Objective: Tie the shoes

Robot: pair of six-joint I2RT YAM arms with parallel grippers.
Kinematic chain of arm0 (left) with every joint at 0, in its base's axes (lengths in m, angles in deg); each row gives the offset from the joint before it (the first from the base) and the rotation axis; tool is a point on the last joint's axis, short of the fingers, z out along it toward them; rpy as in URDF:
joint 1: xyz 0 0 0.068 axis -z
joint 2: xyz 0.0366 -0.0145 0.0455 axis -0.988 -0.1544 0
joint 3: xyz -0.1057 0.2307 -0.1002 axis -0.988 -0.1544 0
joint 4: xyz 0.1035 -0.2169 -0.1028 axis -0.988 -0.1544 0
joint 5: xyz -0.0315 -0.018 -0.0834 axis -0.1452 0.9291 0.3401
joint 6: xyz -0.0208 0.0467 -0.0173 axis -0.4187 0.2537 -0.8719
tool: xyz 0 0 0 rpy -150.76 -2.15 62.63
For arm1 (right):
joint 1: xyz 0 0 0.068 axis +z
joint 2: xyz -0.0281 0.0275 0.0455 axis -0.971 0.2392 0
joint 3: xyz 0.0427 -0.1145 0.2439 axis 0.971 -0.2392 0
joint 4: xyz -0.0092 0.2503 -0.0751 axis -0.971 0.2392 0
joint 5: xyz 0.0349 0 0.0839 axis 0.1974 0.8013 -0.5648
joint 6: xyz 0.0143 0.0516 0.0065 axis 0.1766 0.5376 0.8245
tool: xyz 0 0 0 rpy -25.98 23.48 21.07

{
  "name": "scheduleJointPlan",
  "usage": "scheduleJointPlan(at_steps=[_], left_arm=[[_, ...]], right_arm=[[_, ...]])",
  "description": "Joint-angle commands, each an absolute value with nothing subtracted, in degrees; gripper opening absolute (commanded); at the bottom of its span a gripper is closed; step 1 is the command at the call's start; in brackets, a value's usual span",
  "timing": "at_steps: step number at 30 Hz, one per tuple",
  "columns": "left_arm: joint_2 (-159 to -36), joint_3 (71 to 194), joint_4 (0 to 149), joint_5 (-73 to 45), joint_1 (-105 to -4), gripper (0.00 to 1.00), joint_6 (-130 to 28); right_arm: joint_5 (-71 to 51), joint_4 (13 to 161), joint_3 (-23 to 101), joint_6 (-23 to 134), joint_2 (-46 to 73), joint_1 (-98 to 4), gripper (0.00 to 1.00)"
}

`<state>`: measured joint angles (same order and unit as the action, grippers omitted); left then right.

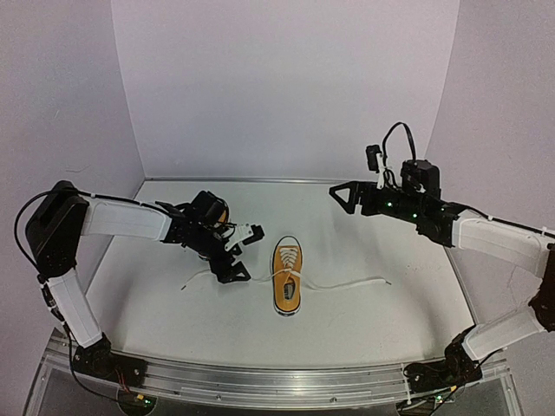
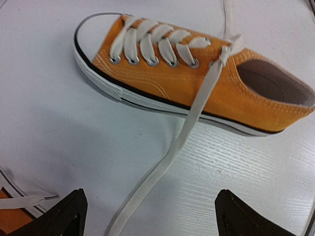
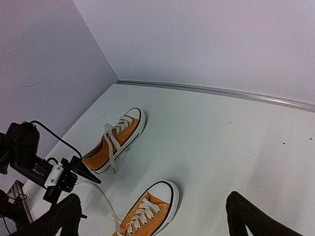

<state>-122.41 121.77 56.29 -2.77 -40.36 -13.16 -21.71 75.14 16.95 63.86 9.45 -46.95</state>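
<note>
left arm (image 1: pixel 126 218): white shells, black joints | right arm (image 1: pixel 496 237): likewise clad, green lights seen | black cable (image 1: pixel 404 132) looped above wrist

One shoe (image 2: pixel 197 83) is matt orange woven canvas, with a smooth white rubber toe cap (image 2: pixel 93 32), shiny metal eyelets (image 2: pixel 153 62) and flat white cloth laces (image 2: pixel 162 164). The white tabletop (image 2: pixel 74 147) shows a faint wood-like grain with a soft sheen. The left fingers (image 2: pixel 64 216) look like matt black plastic.
</note>
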Motion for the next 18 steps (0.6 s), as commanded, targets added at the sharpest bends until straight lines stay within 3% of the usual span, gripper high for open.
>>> scheduleJointPlan(at_steps=[1,7,18], left_arm=[[-127.6,127.1,50.8,1.4,-40.2,0.88,-4.2],[-133.5,133.1,47.1,3.1,-40.2,0.79,-0.8],[-141.7,141.3,39.2,2.3,-38.6,0.50,2.4]], right_arm=[[-25.1,73.9,15.5,63.1,9.2,-47.1,0.98],[-25.7,73.9,14.1,63.5,8.1,-47.1,0.98],[-23.6,74.6,11.6,63.8,4.5,-47.3,0.98]])
